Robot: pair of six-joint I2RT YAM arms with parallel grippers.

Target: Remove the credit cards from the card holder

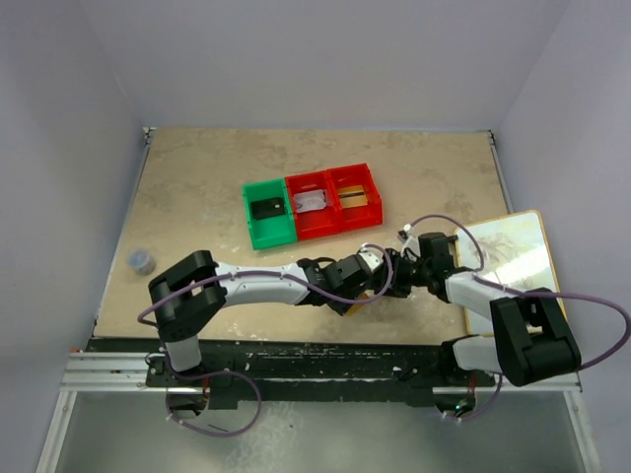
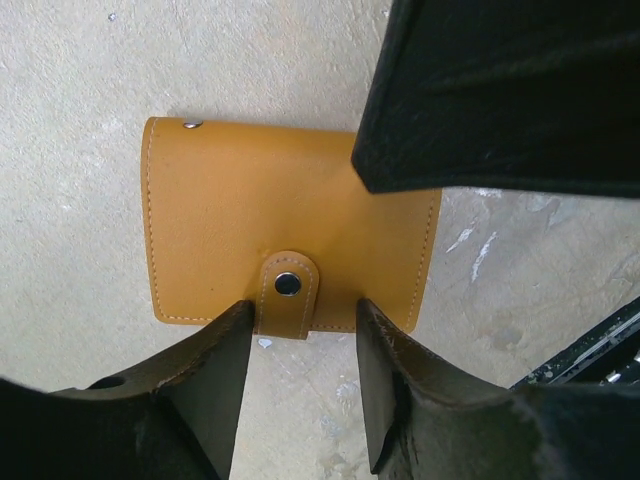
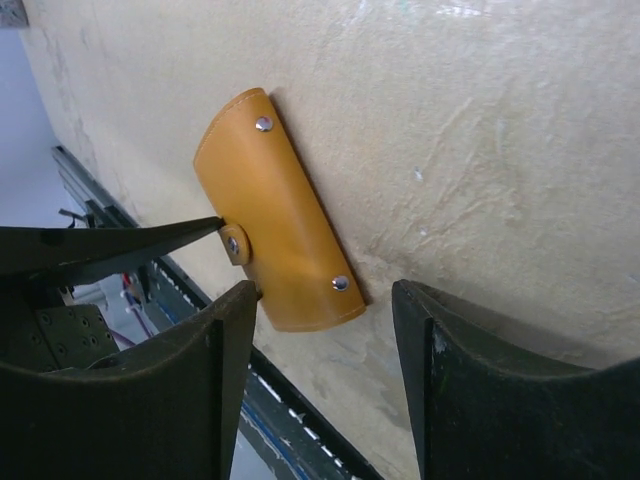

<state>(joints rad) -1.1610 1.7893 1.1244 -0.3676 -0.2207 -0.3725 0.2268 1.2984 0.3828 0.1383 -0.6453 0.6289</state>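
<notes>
The card holder is laid shut on the mottled beige tabletop, near its front edge, enclosed by pale lilac walls. Its tab clasp is flanked, ungripped, by the parted left gripper. The right gripper is held open over one end.

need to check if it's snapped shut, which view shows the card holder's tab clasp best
The left wrist view: the tab clasp faces the camera, its snap showing, folded over the closed card holder. The right wrist view shows the clasp small and at a slant. The top external view shows nothing of it.
</notes>
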